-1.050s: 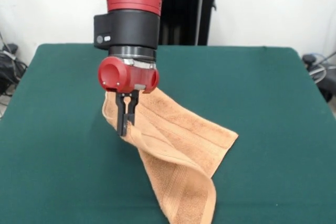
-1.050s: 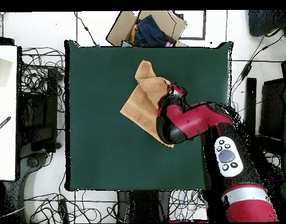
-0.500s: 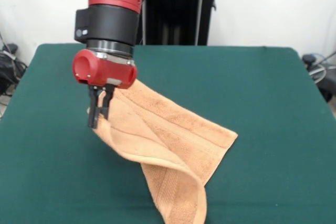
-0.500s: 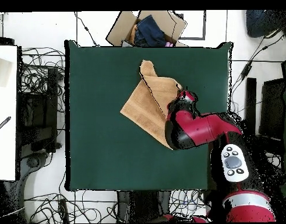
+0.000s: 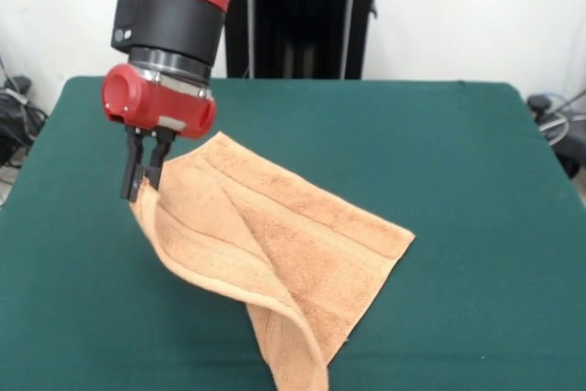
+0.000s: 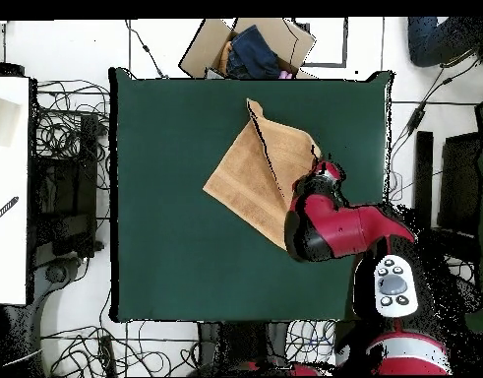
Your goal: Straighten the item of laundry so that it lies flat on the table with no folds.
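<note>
We see a small terry towel (image 5: 275, 235), light orange-tan with a looped nap, hemmed borders and a woven band running near its edges, lying partly on the dark green felt-like counter (image 5: 476, 180). One corner is lifted off the surface: the gripper (image 5: 142, 171), two thin black jaws under a red rounded wrist and a black cylindrical collar, is clenched on that corner. From there the cloth slopes down to the counter, with a long crease across it. A fold of the towel doubles over toward the lower edge of the front view, where it is cut off by the frame, so we cannot make out how that end lies. The opposite corner rests flat on the felt.

In the overhead view the towel (image 6: 255, 167) shows as a rough diamond in the half of the counter (image 6: 156, 217) away from the robot's base, with a dark crease line across it; the red arm (image 6: 329, 226) covers one corner, and the jaws are hidden beneath it.

Around the counter we see a cardboard box (image 6: 250, 44) holding dark cloth, tangled cables (image 6: 63, 138) on the floor, and a white surface (image 6: 7, 187) at one side.
</note>
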